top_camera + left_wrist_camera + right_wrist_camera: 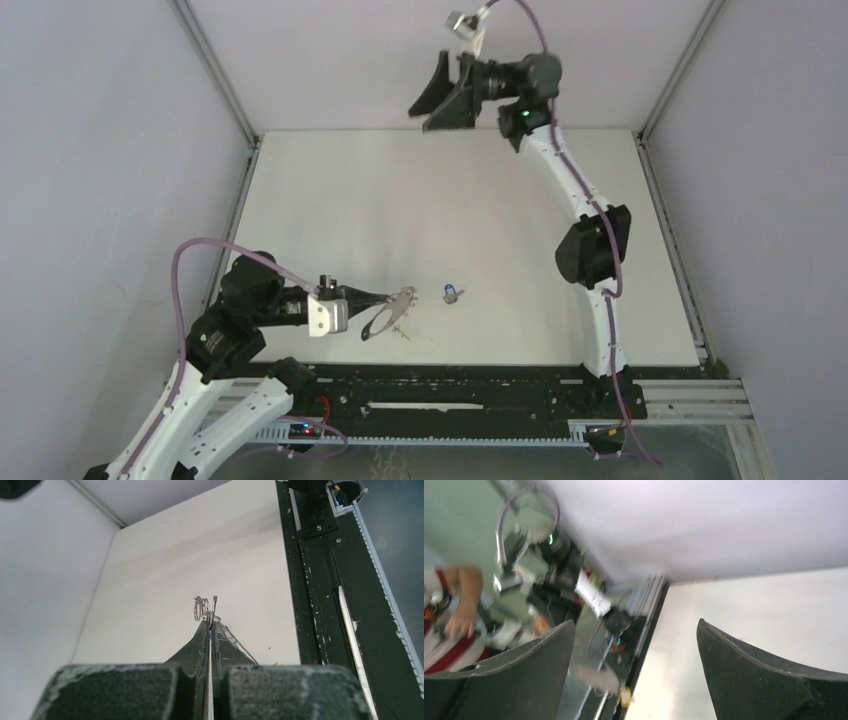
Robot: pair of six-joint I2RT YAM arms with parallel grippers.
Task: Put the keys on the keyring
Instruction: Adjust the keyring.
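Left gripper (395, 297), at the lower left of the overhead view, is clenched on the keyring (392, 310), whose hoop slants down-left over the table (450, 200); the blue-headed key (452, 293) lies just to its right, apart from it; a tiny pale piece (403, 332) below the hoop is too small to name. Only the left wrist view shows the fingers (200, 645) pressed together with the small loops (205, 608) poking past their tips; the hoop is mostly hidden there. The right gripper (422, 118), top centre, gapes wide with nothing in it; its own view is blurred, showing a person's hand (459, 622) at the left edge.
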